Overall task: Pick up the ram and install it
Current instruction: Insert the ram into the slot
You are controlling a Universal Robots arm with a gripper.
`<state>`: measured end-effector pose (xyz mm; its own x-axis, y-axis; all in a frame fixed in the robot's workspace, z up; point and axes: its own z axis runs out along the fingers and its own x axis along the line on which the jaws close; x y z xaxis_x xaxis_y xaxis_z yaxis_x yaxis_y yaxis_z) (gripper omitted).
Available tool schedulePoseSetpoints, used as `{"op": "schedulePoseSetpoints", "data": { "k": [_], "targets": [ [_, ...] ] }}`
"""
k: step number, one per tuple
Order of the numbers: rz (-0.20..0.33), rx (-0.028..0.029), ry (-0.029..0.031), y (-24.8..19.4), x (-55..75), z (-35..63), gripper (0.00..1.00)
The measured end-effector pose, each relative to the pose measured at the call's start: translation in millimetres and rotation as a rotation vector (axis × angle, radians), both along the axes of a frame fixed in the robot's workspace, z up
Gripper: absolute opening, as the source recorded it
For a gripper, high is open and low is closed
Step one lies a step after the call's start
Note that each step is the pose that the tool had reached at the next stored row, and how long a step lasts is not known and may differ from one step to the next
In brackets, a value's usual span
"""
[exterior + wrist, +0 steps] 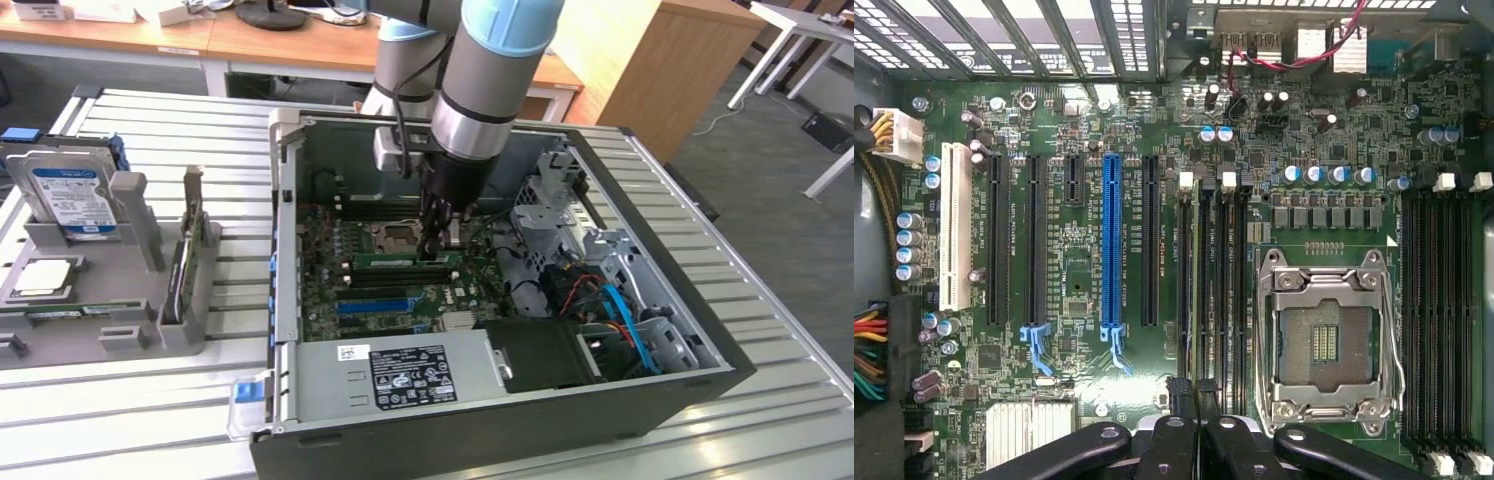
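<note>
Exterior view: we see gripper [435, 246] down in PC case [534, 445], tip at green ram [400, 259] among memory slots [1226, 270]. Wrist view: fingers [1179, 425] pinched nearly together.

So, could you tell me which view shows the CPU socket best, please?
The wrist view: the CPU socket lies unobstructed, seen square on. The exterior view catches it at a slant, next to the hand.

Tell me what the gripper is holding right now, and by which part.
It cannot be told. The gripper is shut, its tips down at the ram, which stands along the memory slots; a clamp on its upper edge does not show.
</note>
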<state>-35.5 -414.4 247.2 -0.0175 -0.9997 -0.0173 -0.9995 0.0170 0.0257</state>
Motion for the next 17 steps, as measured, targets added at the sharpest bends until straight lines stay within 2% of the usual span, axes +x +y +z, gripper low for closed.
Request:
{"op": "schedulePoseSetpoints", "data": {
  "k": [17],
  "targets": [
    [0.000, -0.0001, 0.0000, 0.0, 0.0, -6.2, 0.12]
  ]
}}
